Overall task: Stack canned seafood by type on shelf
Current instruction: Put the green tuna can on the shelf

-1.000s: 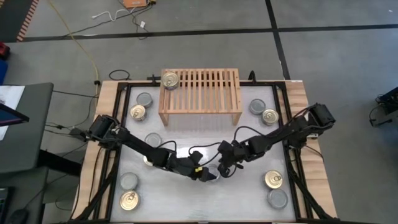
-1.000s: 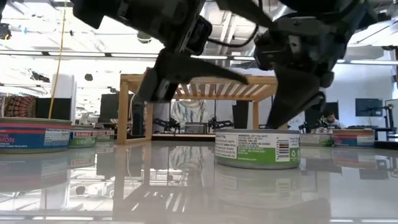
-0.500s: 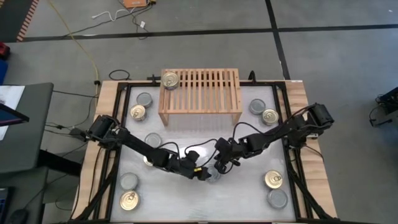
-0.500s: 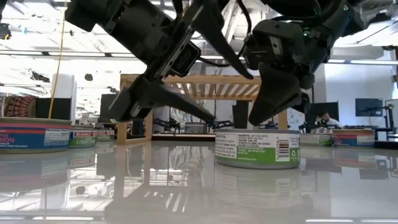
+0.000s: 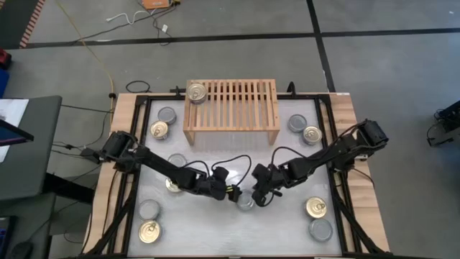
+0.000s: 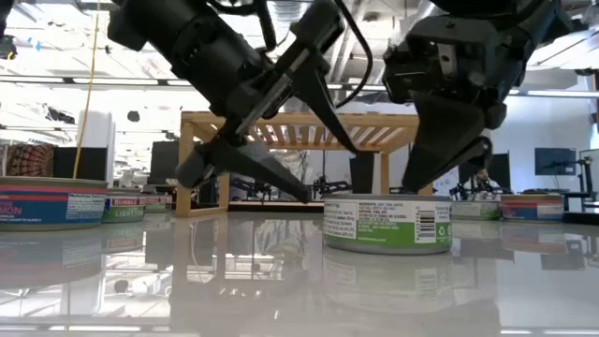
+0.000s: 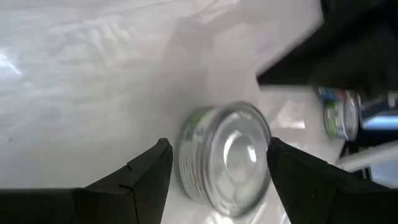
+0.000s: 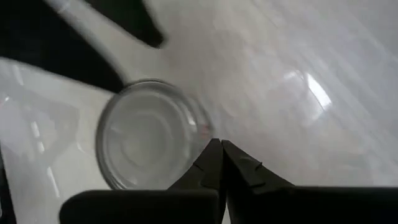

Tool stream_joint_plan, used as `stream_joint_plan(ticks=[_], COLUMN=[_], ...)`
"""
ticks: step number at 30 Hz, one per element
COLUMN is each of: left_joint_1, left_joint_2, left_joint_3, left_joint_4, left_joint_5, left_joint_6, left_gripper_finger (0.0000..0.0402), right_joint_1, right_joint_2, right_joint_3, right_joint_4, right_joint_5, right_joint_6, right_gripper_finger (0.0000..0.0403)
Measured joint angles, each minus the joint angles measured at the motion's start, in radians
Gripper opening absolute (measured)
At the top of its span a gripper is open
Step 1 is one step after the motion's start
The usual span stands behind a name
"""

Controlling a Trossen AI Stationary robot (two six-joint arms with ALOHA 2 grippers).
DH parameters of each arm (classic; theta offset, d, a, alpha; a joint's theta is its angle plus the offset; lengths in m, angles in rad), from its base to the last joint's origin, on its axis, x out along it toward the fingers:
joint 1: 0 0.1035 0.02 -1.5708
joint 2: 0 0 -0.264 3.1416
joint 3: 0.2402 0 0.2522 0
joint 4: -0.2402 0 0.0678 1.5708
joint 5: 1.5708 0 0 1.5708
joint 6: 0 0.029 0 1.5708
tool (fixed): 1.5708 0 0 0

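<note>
The left gripper has its fingers spread either side of a flat round silver-topped, green-labelled tin; the right gripper, fingers pressed together, sits just beside it

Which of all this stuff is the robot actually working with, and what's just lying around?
Part of the job:
- wooden shelf, one gold-topped can on it
- silver-topped can between the open left gripper and the right gripper
- other cans around the table, e.g.

Just lying about:
- cables on the floor
- side desk
</note>
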Motion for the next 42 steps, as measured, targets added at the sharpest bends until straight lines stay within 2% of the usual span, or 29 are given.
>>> stream_joint_plan(ticks=[7, 13, 17, 21, 25, 31, 35, 42], left_joint_1=[-0.018, -0.064, -0.085, -0.100, -0.117, -0.175, -0.214, -0.268], left_joint_2=[-0.079, -0.187, -0.262, -0.316, -0.342, -0.342, -0.342, -0.342], left_joint_3=[0.000, 0.000, 0.000, 0.001, 0.001, 0.000, 0.001, 0.001], left_joint_4=[-0.105, -0.344, -0.517, -0.611, -0.678, -0.760, -0.795, -0.842], left_joint_5=[-0.023, -0.120, -0.172, -0.175, -0.174, -0.173, -0.172, -0.173], left_joint_6=[0.162, 0.212, 0.193, 0.185, 0.183, 0.123, 0.084, -0.007], left_gripper_finger=[0.0249, 0.0249, 0.0249, 0.0249, 0.0249, 0.0249, 0.0249, 0.0249], right_joint_1=[0.028, 0.144, 0.176, 0.149, 0.138, 0.115, 0.083, 0.000], right_joint_2=[-0.112, -0.128, -0.049, 0.060, 0.176, 0.317, 0.380, 0.390], right_joint_3=[0.000, 0.000, 0.000, 0.043, 0.172, 0.372, 0.441, 0.478], right_joint_4=[-0.139, 0.030, 0.191, 0.242, 0.162, -0.088, -0.086, -0.122], right_joint_5=[0.001, 0.002, 0.001, 0.003, 0.004, 0.005, 0.015, 0.210], right_joint_6=[0.033, -0.044, -0.051, -0.006, -0.033, -0.028, -0.032, 0.091], right_gripper_finger=[0.0029, 0.0018, 0.0017, 0.0016, 0.0015, 0.0015, 0.0020, 0.0018])
